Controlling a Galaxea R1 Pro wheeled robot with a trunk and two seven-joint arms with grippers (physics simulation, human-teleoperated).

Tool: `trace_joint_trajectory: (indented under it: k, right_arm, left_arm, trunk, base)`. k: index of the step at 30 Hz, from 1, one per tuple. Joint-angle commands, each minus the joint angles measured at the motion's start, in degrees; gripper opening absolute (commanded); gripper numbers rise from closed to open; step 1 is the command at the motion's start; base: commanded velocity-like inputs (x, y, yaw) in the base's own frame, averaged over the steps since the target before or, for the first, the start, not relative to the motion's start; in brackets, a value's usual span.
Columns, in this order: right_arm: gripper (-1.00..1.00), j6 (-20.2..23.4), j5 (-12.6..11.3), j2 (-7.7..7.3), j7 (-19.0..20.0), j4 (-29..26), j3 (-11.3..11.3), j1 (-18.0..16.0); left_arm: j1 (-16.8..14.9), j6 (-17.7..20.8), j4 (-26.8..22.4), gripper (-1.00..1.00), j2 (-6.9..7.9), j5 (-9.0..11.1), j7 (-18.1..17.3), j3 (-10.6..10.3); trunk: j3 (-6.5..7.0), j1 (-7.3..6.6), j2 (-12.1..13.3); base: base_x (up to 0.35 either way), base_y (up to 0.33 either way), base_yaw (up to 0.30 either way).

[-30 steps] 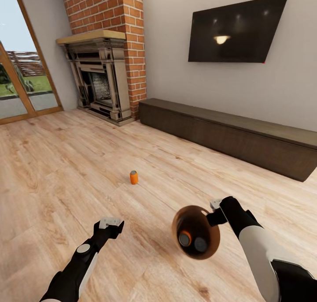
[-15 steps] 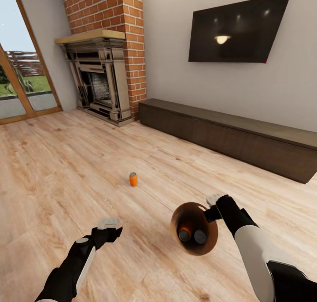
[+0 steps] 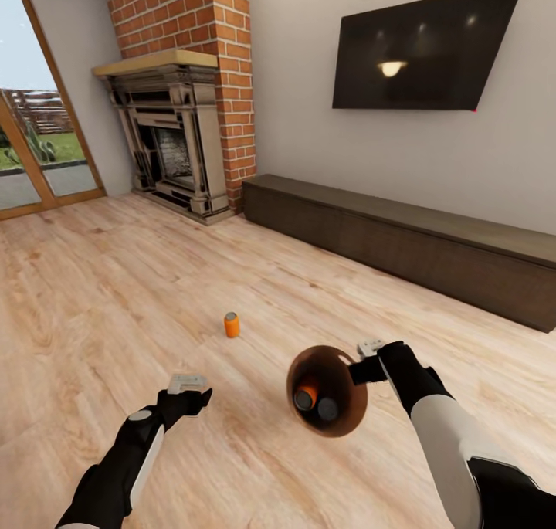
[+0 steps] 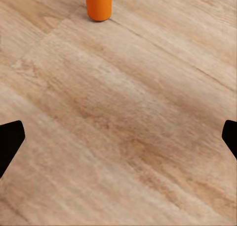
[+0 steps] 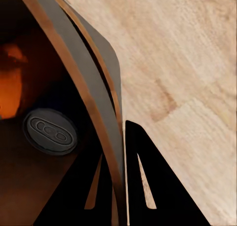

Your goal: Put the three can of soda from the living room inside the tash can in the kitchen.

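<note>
No writing or brand can be read on anything I see; the can ends carry only an embossed oval pull-tab shape.

My right claw is clamped on the rim of the trash can, one finger inside the wall and one outside, which the right wrist view shows clearly. The bin hangs above the floor, tipped so its mouth faces my head camera. Two soda cans lie in its bottom, side by side and touching: one showing orange, the other showing mostly its grey end. In the right wrist view the grey end sits against the dark inner wall.

The third soda can stands upright on the wood planks, well apart from both arms, ahead of my left claw. That claw is spread wide and holds nothing; its two dark fingertips sit at the picture's edges with bare floor between them and the can beyond.

Against the earlier pictures, the whole scene has slid: the fireplace, the TV and the low cabinet have shifted, so the camera moved. The bin now sits further left and its mouth faces me more squarely.
</note>
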Motion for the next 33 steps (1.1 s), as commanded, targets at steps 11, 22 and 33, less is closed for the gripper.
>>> trace_joint_trajectory:
  k: [11, 22, 33]
  right_arm:
    - [-1.00, 0.3, -1.5, 0.03, 0.4, 0.0, -0.1, 0.0]
    - [-1.00, 0.3, -1.5, 0.17, 0.3, 0.0, -0.1, 0.1]
    - [-1.00, 1.2, -1.5, 0.17, 5.5, -0.1, -0.1, 0.2]
  left_arm:
    - [0.0, -1.1, -0.4, 1.00, 0.24, 0.0, 0.1, 0.1]
    - [0.0, -1.2, -0.4, 1.00, 0.25, 0.1, 0.1, 0.1]
    - [0.0, -2.1, -0.5, 1.00, 0.33, 0.1, -0.4, 0.1]
  trunk:
    - [0.01, -0.01, 0.0]
    - [0.01, -0.01, 0.0]
    - [0.01, -0.01, 0.0]
  base:
    - [0.310, 0.000, 0.000]
    - [0.323, 0.000, 0.000]
    - [0.323, 0.000, 0.000]
